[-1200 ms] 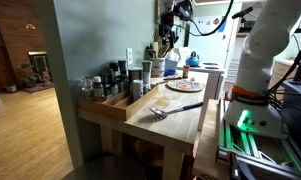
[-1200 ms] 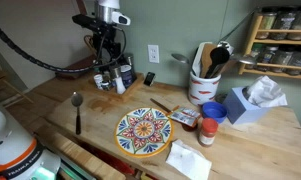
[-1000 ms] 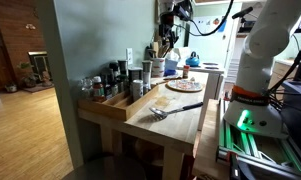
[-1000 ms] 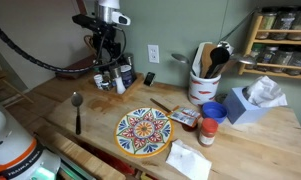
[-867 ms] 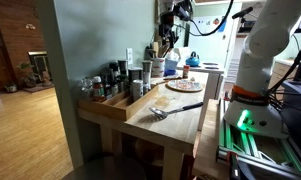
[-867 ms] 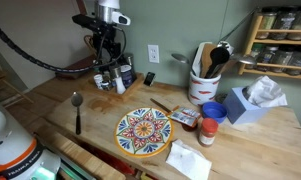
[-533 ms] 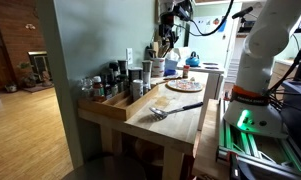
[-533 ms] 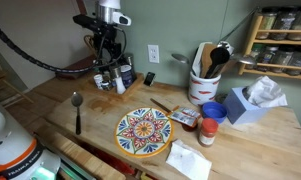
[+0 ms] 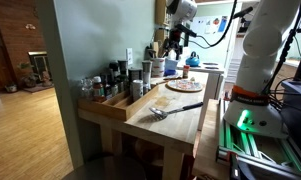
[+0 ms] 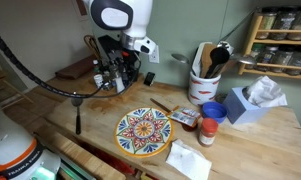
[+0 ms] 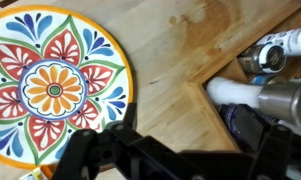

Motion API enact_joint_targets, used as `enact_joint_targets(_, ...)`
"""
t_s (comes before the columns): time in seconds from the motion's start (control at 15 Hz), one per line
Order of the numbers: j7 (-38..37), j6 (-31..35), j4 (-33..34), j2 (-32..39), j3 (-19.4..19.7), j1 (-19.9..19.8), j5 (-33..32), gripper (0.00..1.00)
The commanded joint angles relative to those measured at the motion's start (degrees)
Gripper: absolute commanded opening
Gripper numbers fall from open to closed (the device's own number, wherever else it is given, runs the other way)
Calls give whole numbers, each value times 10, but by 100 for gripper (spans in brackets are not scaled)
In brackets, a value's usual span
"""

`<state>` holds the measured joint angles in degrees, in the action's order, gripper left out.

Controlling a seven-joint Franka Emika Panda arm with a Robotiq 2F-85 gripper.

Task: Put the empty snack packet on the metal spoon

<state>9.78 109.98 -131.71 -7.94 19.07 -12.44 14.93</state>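
Note:
The empty snack packet [image 10: 185, 117], a small crumpled orange-red wrapper, lies on the wooden table just right of the patterned plate [image 10: 143, 131]. The metal spoon [image 10: 77, 110], with a silvery head and a dark handle, lies at the left front; it also shows in an exterior view [image 9: 175, 109]. My gripper [image 10: 115, 76] hangs above the back left of the table, beside the bottle tray and far from both. In the wrist view my gripper [image 11: 175, 140] is open and empty over bare wood between the plate [image 11: 50, 85] and the bottles. A corner of the packet shows at the bottom left of the wrist view; the spoon is out of view.
A wooden tray of bottles [image 10: 108, 78] stands at the back left, right by the gripper. A white utensil crock [image 10: 202, 85], a blue cup [image 10: 215, 110], a red jar [image 10: 207, 131], a tissue box [image 10: 252, 100] and a white napkin [image 10: 185, 160] sit to the right.
The arm has swung forward and down from the back wall; the gripper now hangs lower, nearer the table beside the bottle tray. Packet, spoon and plate have not moved.

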Motion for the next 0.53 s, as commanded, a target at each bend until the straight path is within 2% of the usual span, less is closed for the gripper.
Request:
enact_joint_targets(0.0, 27, 71, -17, 81, 25, -32, 95, 100)
enact_joint_targets(0.2, 42, 123, -12, 157, 33, -65, 183, 100)
enact_joint_targets(0.47, 45, 155, 6, 227, 30, -120, 284, 100)
